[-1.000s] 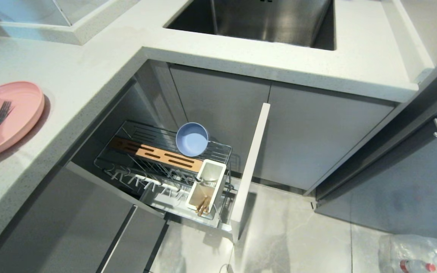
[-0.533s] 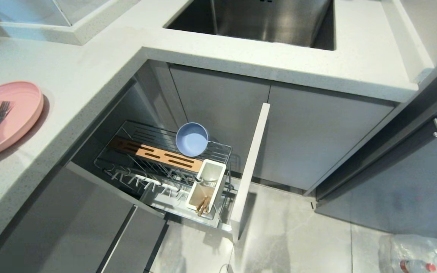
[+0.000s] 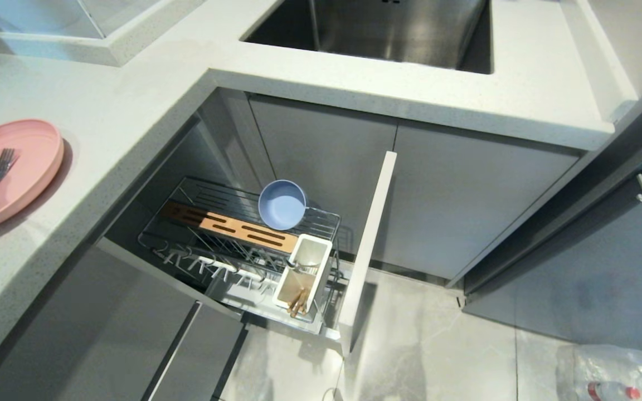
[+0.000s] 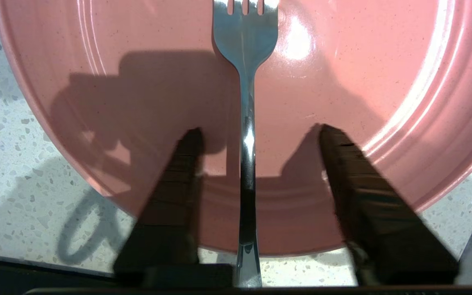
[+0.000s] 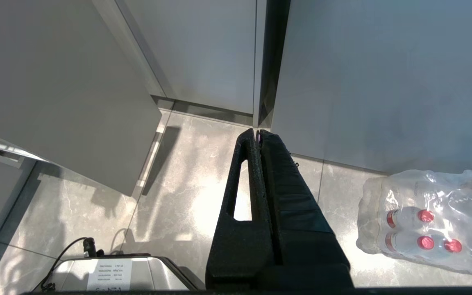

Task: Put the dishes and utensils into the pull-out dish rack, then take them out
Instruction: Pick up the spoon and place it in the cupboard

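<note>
Pink plate holds the fork, its handle between the left pincer's parted, untouching fingers.

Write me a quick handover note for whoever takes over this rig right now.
Left gripper: open, fingers either side of the fork handle on the pink plate, not gripping yet.
Right gripper: shut, parked low over the floor.
Blue-grey bowl sits in the pull-out dish rack; chopsticks stand in its white utensil cup.
Plate and fork lie on the counter.
Whether this is loading or unloading is not clear from the views.
</note>
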{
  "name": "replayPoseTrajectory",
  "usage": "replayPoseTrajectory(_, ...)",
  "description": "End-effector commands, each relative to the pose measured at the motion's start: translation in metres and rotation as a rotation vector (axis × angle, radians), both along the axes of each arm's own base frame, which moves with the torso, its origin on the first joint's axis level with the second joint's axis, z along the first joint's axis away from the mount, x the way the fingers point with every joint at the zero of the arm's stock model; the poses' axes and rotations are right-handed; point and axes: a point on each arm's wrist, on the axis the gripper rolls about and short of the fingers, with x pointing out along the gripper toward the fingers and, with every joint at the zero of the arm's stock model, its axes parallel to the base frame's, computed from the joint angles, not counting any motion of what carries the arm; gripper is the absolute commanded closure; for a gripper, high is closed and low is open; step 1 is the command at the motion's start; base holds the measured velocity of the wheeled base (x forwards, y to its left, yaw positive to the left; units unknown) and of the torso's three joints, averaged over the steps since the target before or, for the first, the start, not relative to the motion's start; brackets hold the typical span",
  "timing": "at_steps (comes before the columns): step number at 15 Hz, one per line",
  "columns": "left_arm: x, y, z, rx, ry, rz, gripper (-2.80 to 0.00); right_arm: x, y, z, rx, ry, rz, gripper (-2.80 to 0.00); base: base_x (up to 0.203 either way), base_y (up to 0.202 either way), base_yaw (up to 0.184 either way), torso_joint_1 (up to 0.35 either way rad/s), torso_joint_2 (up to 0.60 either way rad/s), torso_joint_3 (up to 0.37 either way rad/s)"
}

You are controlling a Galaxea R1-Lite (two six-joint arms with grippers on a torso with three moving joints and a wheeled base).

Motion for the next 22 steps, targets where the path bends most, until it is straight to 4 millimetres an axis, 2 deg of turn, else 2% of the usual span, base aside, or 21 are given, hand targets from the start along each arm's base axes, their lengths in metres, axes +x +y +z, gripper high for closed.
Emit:
replayPoseTrajectory(1, -0.001, -0.001, 0.0, -0.001, 0.0, -0.004, 0.0, 0.0, 0.0, 0.0, 0.0, 0.001, 0.0, 0.0, 0.0, 0.0, 0.0, 0.0, 0.0, 0.0)
replayPoseTrajectory(8, -0.002, -0.003, 0.003, 0.003, -0.01, -0.008, 0.0, 0.0, 0.0, 0.0, 0.0, 0.0, 0.001, 0.0, 0.0, 0.0, 0.0, 0.0, 0.0, 0.0)
replayPoseTrajectory(12, -0.017, -0.017, 0.024, 0.043, -0.08, -0.011, 0.0, 0.0, 0.0, 0.0, 0.0, -0.001, 0.001, 0.0, 0.0, 0.0, 0.0, 0.0, 0.0, 0.0)
replayPoseTrajectory(16, -0.039, -0.049, 0.046, 0.054, -0.181, -0.077, 0.0, 0.0, 0.0, 0.0, 0.0, 0.0, 0.0, 0.0, 0.0, 0.0, 0.0, 0.0, 0.0, 0.0)
replayPoseTrajectory(20, -0.045, -0.094, 0.071, -0.023, -0.246, -0.16, 0.0, 0.0, 0.0, 0.0, 0.0, 0.001, 0.001, 0.0, 0.0, 0.0, 0.0, 0.0, 0.0, 0.0)
replayPoseTrajectory(22, -0.044, -0.115, 0.076, -0.052, -0.238, -0.209, 0.0, 0.0, 0.0, 0.0, 0.0, -0.001, -0.001, 0.0, 0.0, 0.0, 0.0, 0.0, 0.0, 0.0)
